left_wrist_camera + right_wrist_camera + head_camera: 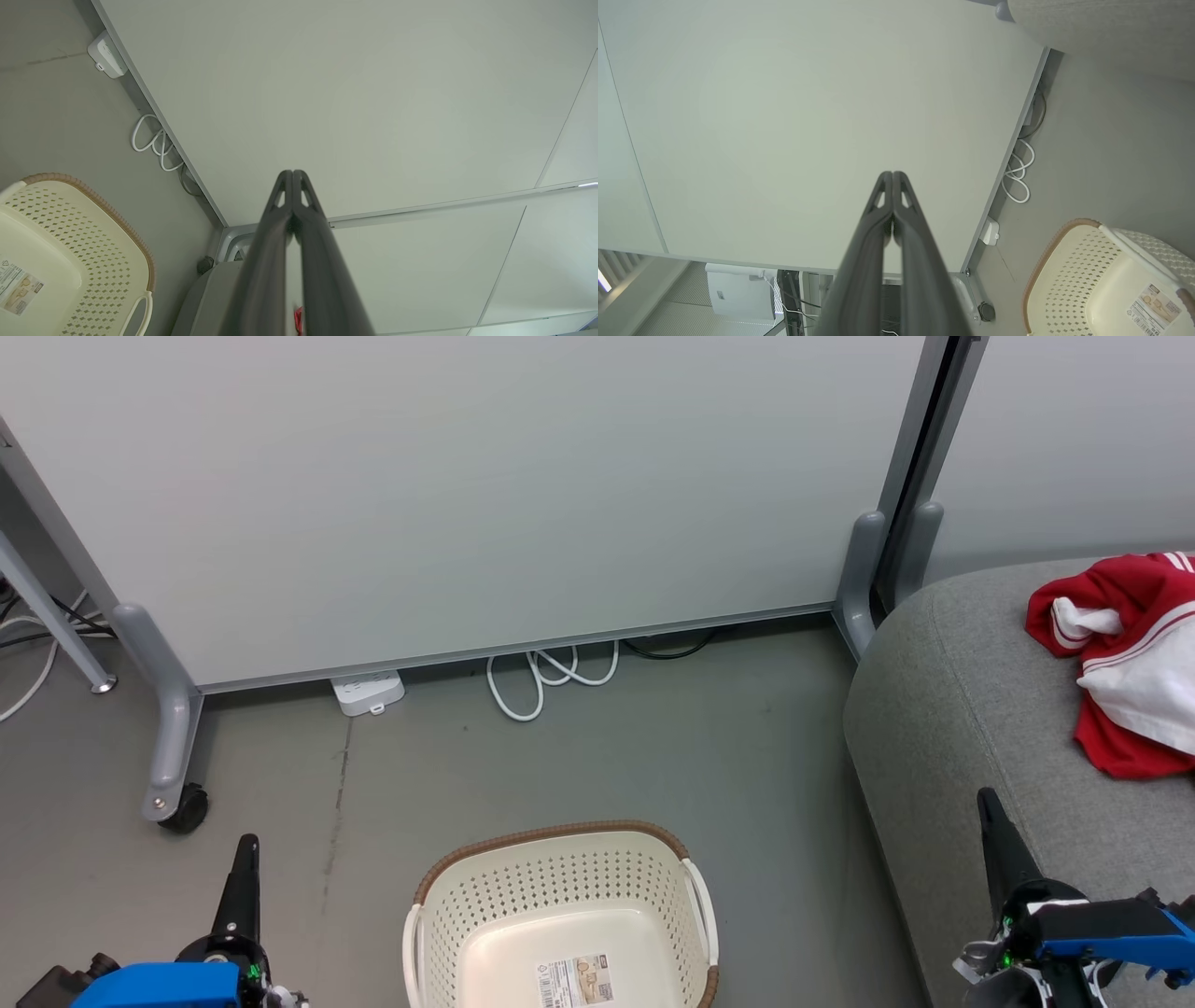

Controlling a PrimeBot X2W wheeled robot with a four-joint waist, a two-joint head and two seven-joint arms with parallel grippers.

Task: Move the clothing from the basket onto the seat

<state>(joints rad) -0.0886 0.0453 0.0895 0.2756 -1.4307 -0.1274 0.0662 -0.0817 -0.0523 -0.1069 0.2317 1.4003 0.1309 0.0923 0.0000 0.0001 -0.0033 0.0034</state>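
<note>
Nearest me, low at either side, my left gripper [245, 863] and right gripper [997, 831] each have their fingers pressed together, holding nothing. Between them the basket [560, 873] sits on the floor [653, 756], a label [574, 980] on its bottom. Farther right, the clothing [1125, 649] lies bunched on the seat [952, 709].

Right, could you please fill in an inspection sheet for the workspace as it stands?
Surface: grey floor, faintly marked.
Job's things: basket on the floor, no clothing in the part seen; red and white clothing lies on the sofa.
Clutter: nothing seen.
Tools: left tool shut, empty; right tool shut, empty.
Cables: white cable looped under the panel, beside a power strip.
Surroundings: pale panel on a wheeled foot.
</note>
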